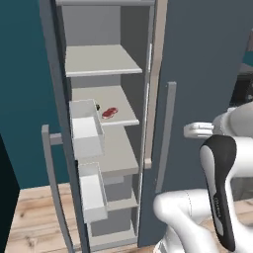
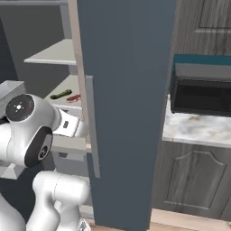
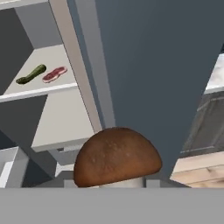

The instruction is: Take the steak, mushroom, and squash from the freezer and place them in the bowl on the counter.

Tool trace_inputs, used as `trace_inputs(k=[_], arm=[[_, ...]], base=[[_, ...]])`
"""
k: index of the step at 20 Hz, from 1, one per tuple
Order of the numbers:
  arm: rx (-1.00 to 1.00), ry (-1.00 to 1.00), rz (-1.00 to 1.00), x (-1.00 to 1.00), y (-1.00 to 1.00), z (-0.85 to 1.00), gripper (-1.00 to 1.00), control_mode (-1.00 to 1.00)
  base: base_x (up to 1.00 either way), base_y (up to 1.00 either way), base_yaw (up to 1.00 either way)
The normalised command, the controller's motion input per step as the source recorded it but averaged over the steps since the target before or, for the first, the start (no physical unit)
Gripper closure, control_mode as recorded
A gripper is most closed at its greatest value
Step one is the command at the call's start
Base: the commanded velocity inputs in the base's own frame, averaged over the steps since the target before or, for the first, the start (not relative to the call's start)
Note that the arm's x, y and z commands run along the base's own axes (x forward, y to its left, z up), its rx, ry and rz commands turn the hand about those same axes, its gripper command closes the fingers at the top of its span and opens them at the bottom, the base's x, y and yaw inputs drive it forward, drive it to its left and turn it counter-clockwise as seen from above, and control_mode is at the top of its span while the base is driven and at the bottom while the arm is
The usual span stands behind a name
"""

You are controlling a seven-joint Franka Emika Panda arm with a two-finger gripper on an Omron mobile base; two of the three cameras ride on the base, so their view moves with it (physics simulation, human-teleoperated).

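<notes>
Up close, brown-capped mushroom (image 3: 117,157)

The pincer (image 3: 117,183) grips the mushroom (image 3: 116,157), arm folded back.

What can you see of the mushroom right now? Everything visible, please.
The mushroom sits close to the camera in the hand view, held in the gripper outside the freezer. Its cap is a rounded brown dome with faint lighter speckling and a matte look; a sliver of pale stem shows beneath it. It stands upright in that view, cap up. Its underside and the contact with the fingers are hidden at the frame bottom. Behind it are the freezer's grey door edge and shelves.
</notes>
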Motion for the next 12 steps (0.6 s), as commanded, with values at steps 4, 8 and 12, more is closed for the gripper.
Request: trace_inputs(k=[4,8,12], arm=[[0.0,0.0,0.0,0.0,0.0,0.0,1.0,1.0],[0.0,0.0,0.0,0.0,0.0,0.0,1.0,1.0],[0.0,0.0,0.0,0.0,0.0,0.0,1.0,1.0]], base=[[-0.97,-0.84,-0.08],[-0.56,-1.0,-0.09],[-0.33,-1.0,-0.09]])
